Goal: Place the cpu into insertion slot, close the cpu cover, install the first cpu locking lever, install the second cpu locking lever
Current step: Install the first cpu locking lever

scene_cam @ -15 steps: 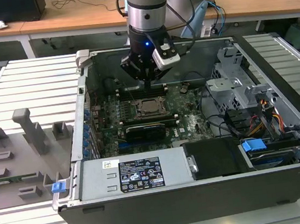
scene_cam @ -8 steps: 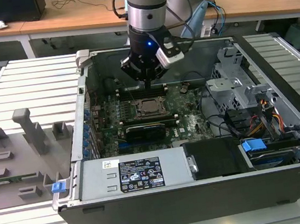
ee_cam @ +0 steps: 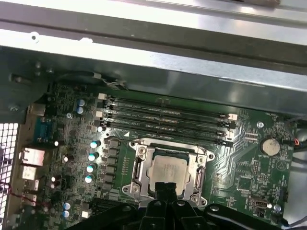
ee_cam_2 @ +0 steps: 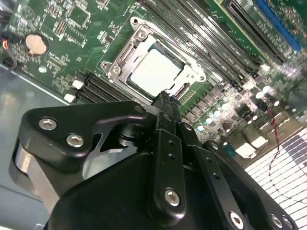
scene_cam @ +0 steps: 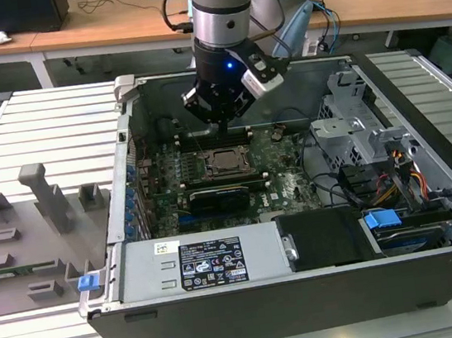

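Observation:
The cpu (scene_cam: 227, 161) (ee_cam_2: 156, 72) (ee_cam: 169, 171), a silver-beige square chip, lies in the insertion slot (scene_cam: 211, 172) on the green motherboard. The cpu cover (ee_cam_2: 137, 37) (ee_cam: 143, 162), a metal frame, lies flat around the chip, whose top shows through the cut-out. My gripper (scene_cam: 222, 123) (ee_cam_2: 165, 101) (ee_cam: 166, 191) hangs a little above the socket, over about its middle. Its fingers are pressed together into one narrow black tip and hold nothing. In both wrist views that tip covers one edge of the socket.
The motherboard sits inside an open computer case (scene_cam: 122, 199). Black memory slots (ee_cam: 163, 117) run beside the socket towards the back wall. A power supply (scene_cam: 197, 264) stands at the front, with a drive cage and cables (scene_cam: 375, 158) at the exterior view's right. A grey fixture tray (scene_cam: 35, 236) lies outside the case.

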Controlling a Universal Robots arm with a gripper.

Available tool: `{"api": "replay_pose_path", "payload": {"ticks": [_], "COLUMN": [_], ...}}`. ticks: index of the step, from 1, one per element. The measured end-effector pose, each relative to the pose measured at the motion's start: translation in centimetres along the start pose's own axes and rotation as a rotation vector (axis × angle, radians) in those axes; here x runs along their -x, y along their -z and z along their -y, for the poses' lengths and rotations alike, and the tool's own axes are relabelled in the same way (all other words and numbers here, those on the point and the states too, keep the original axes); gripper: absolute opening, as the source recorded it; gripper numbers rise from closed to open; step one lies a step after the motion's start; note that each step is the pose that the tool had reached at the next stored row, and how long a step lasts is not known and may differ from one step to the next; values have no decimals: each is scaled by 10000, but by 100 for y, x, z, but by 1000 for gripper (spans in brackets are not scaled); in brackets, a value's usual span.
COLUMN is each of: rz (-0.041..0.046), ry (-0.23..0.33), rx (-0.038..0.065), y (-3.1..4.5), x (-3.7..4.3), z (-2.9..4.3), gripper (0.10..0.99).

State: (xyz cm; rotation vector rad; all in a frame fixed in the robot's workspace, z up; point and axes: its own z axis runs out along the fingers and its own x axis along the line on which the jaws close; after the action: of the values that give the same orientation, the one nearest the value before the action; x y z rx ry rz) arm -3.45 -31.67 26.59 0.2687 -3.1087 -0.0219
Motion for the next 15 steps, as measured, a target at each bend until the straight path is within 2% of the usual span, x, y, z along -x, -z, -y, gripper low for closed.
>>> {"api": "replay_pose_path", "payload": {"ticks": [5,13,15], "rz": [39,66,96], "ry": [62,-596,-605], "rx": [57,105,131], "y": [-13,-33,-34], "x": [-46,-74,-117], "z": [-8,-18,-24], "gripper": [106,106,106]}}
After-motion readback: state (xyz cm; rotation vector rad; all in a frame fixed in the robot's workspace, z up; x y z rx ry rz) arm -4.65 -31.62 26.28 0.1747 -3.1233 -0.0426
